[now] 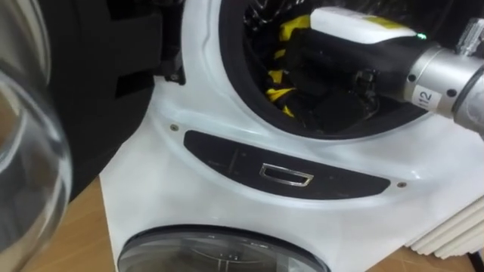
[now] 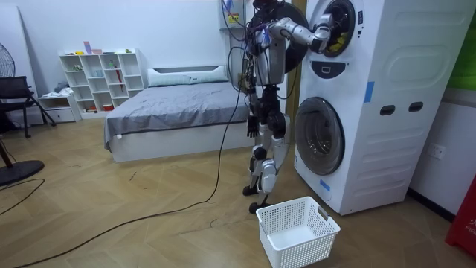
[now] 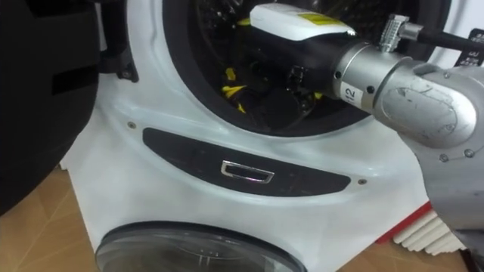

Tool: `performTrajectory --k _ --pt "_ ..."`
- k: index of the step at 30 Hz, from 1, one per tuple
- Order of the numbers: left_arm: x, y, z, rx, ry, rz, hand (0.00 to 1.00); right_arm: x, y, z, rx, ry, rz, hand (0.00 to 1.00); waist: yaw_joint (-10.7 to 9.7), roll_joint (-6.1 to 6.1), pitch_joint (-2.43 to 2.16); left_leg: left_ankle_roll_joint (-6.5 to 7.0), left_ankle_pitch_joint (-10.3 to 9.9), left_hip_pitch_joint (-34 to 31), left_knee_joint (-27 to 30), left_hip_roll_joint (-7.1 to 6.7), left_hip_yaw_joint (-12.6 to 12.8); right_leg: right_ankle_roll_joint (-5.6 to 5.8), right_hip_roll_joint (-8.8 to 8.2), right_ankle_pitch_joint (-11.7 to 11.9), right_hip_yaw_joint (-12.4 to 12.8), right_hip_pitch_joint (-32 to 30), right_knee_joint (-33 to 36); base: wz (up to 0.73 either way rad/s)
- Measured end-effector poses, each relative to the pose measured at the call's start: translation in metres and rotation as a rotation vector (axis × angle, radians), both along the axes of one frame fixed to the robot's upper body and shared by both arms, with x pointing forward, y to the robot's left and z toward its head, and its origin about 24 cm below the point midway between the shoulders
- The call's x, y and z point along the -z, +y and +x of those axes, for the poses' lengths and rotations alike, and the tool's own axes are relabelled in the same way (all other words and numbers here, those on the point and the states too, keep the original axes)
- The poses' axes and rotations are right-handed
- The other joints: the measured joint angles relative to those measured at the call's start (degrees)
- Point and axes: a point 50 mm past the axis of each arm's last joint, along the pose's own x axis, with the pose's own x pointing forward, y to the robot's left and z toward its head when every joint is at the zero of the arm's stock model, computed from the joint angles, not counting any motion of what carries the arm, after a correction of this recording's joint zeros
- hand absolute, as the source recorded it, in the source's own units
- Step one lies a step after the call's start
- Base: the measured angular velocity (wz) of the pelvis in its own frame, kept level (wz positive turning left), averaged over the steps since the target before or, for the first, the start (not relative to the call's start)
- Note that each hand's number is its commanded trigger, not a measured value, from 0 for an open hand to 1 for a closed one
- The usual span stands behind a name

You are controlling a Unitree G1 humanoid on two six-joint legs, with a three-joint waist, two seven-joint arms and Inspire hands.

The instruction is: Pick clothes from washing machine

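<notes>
I stand at a white stacked washing machine (image 2: 357, 104) with my right arm reaching into its upper drum (image 1: 242, 98). My right hand (image 1: 336, 91) is deep inside the drum opening, dark against dark contents, and its fingers are hidden among them. Yellow and black clothing (image 1: 280, 94) lies in the drum just left of the hand, and the same clothing (image 3: 233, 91) shows in the right eye view beside the right hand (image 3: 283, 79). In the room view my left hand (image 2: 253, 125) hangs by my side.
The upper door's glass (image 1: 19, 159) swings open at my far left. Below the dark control panel (image 1: 287, 175) is the lower machine's round door (image 1: 219, 253). A white laundry basket (image 2: 297, 231) sits on the wooden floor by my feet. A bed (image 2: 171, 104) stands behind me.
</notes>
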Motion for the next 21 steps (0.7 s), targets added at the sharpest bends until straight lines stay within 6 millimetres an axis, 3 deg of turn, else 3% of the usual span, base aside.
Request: performTrajectory --k 5,9,17,19,21 --pt "0.000 0.000 -0.006 -0.002 0.002 0.007 0.00 -0.003 0.008 -0.011 -0.060 -0.040 -0.006 1.00 -1.4 1.70 -0.36 0.00 0.0 0.3 -0.1 0.02 0.1 0.00 0.02 0.0 0.8 0.1 0.0 -0.05" --pt "0.000 0.000 -0.011 -0.004 0.002 0.024 0.00 -0.005 0.009 -0.025 -0.121 -0.076 0.034 1.00 -3.1 2.38 -0.31 0.00 0.0 0.4 -0.2 0.48 1.1 0.00 0.04 0.0 1.4 0.0 0.0 -0.07" --pt "0.002 -0.007 -0.008 -0.003 -0.028 0.017 0.00 0.005 -0.009 -0.038 -0.185 -0.004 0.331 1.00 -4.5 2.54 -0.25 -0.02 0.0 1.2 -0.2 0.71 3.0 0.18 0.16 0.1 2.8 0.0 0.0 -0.12" --pt "0.004 -0.013 -0.011 -0.005 -0.021 0.002 0.00 0.012 -0.012 -0.043 -0.228 0.023 0.469 1.00 -4.8 3.18 -0.11 -0.02 0.0 1.7 -0.2 0.72 3.6 0.26 0.18 0.2 3.5 0.4 0.1 -0.15" --pt "0.006 -0.018 -0.011 -0.003 -0.028 -0.015 0.00 0.018 -0.017 -0.046 -0.235 0.045 0.530 1.00 -5.7 4.19 -0.31 0.35 -0.3 1.5 -0.2 0.85 4.2 0.36 0.24 0.2 3.6 0.1 0.1 -0.03"
